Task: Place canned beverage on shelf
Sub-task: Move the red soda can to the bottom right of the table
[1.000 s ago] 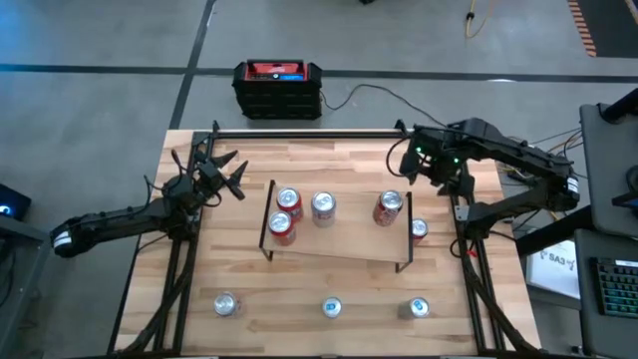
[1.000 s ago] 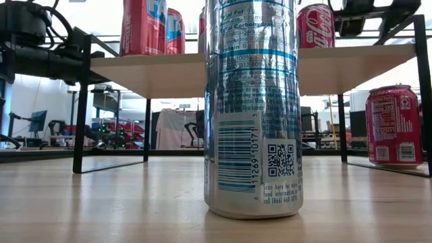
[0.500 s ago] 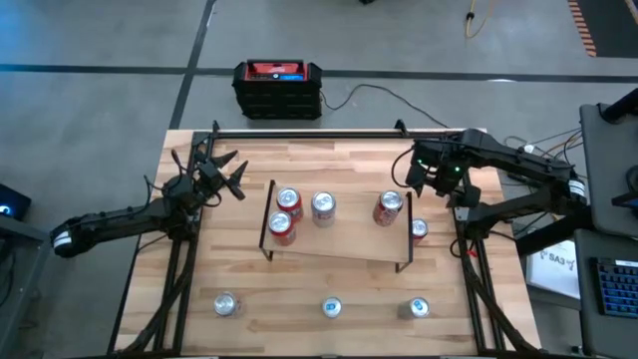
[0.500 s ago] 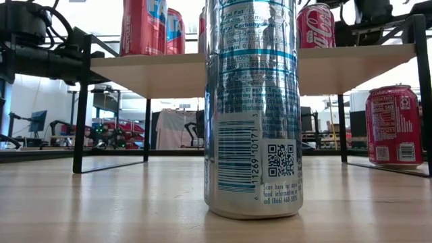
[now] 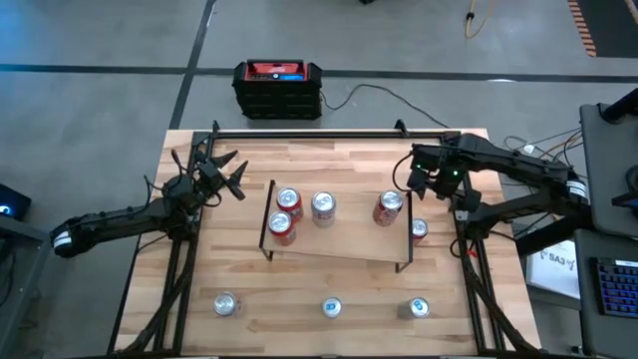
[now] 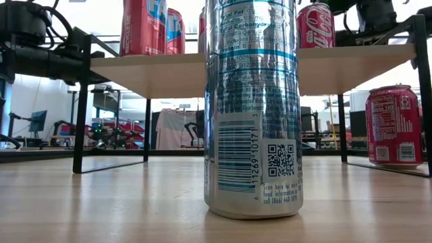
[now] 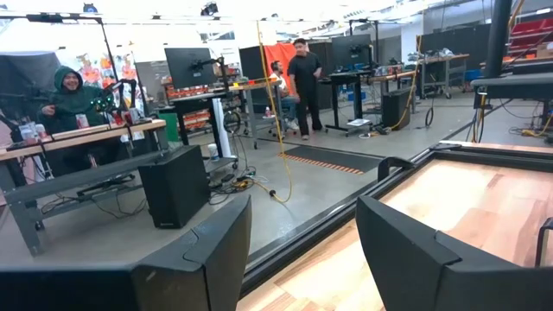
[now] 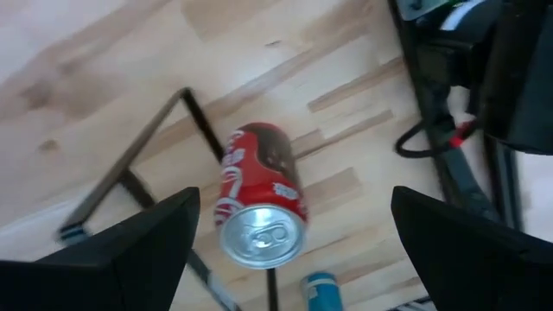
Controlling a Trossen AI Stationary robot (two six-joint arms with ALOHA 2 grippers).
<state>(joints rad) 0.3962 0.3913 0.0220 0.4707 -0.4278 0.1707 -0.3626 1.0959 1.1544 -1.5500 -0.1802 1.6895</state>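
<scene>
Right gripper (image 5: 419, 181) hangs spread wide and empty, just past the shelf's (image 5: 344, 247) right end. We see the red can (image 8: 259, 207) below it, silver top, probably standing beside the shelf leg. Since a second ago the gripper slid nearer that can.
</scene>
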